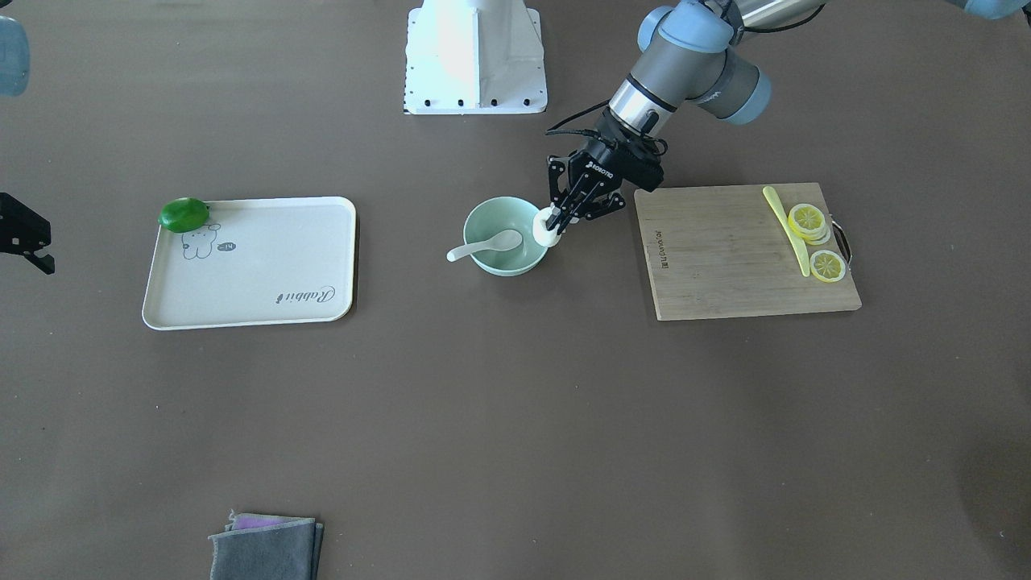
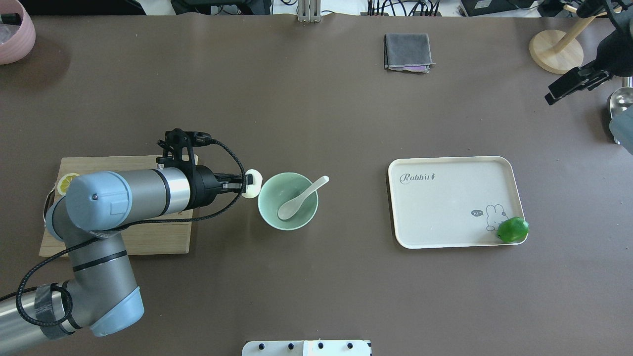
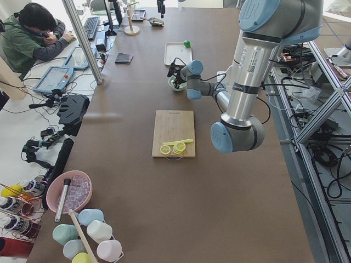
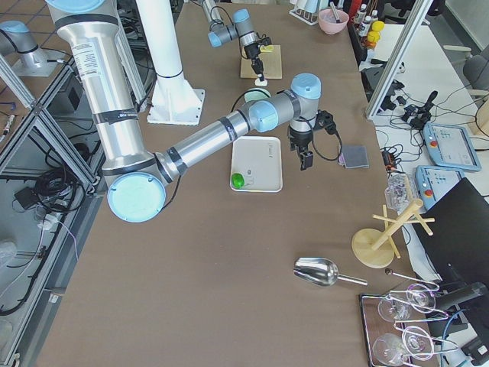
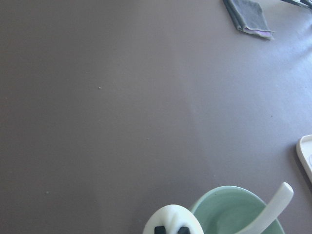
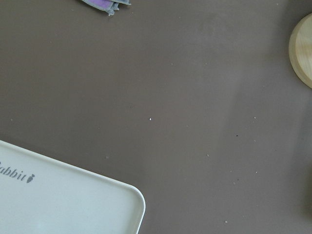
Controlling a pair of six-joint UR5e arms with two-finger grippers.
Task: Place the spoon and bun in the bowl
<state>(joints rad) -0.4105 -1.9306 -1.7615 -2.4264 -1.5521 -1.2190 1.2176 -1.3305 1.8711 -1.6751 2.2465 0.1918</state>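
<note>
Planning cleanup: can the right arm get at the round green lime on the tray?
Probably yes: the round green lime lies uncovered at the cream tray's corner, nothing between it and the right gripper.

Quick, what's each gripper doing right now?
Left gripper: closed, holding the bun.
Right gripper: in view, but open or closed cannot be told.
</note>
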